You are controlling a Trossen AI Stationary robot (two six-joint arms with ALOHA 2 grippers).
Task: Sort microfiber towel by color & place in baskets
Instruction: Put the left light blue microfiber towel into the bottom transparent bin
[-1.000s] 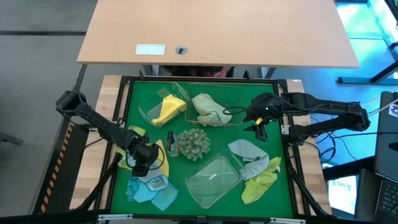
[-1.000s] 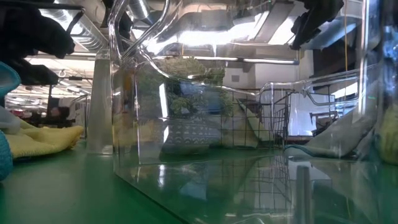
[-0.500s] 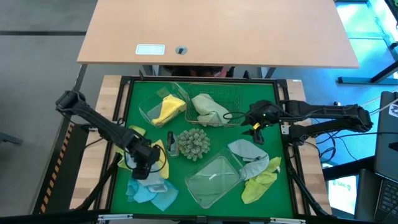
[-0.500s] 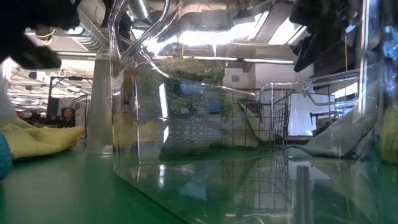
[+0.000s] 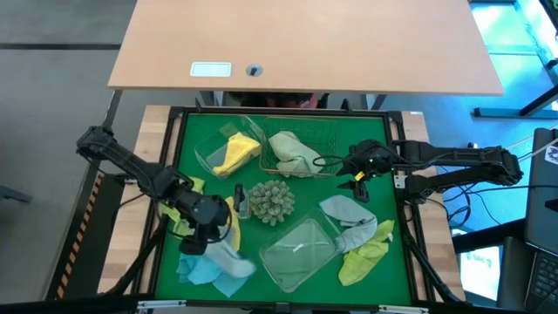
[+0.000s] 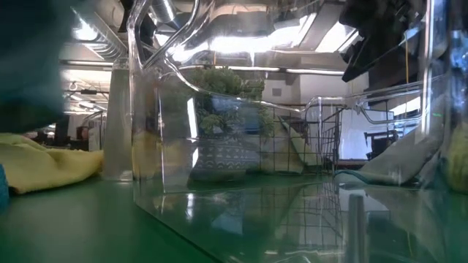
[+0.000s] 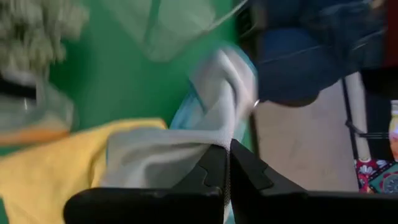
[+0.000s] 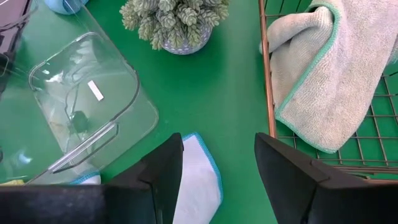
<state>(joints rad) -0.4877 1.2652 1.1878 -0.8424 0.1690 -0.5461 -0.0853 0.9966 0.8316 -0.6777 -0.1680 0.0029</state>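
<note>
My left gripper [image 5: 212,234] [image 7: 226,163] is over the near-left part of the table, shut on a pale light-blue towel [image 5: 228,255] [image 7: 211,106]. More light-blue towels [image 5: 202,272] lie heaped by the near edge, and a yellow towel [image 5: 187,214] [image 7: 50,177] lies under the left arm. My right gripper [image 5: 359,180] [image 8: 217,180] hovers open near the wire-mesh basket [image 5: 327,139], above a blue-edged towel [image 8: 199,183]. The basket holds a pale lime towel [image 5: 292,150] [image 8: 317,81]. The far-left clear tub [image 5: 209,153] holds a yellow towel [image 5: 234,153]. My left gripper pinches a bunched fold of the light-blue towel [image 7: 186,152] between its two shut fingers, coming from above. The cloth trails away from the fingers toward the near-right. Whether its far end rests on the heap of blue towels cannot be told.
A second clear tub [image 5: 301,251] [image 8: 81,106] lies near the middle, close to the near edge. The spiky grey-green potted plant sits at the centre. A grey-blue towel [image 5: 349,216] and a lime-green towel [image 5: 366,255] lie near-right.
My left gripper has shifted a little toward the table's right and drawn the light-blue towel out of the heap, so the cloth now stretches toward the near-right. My right gripper has moved slightly down and stayed open.
</note>
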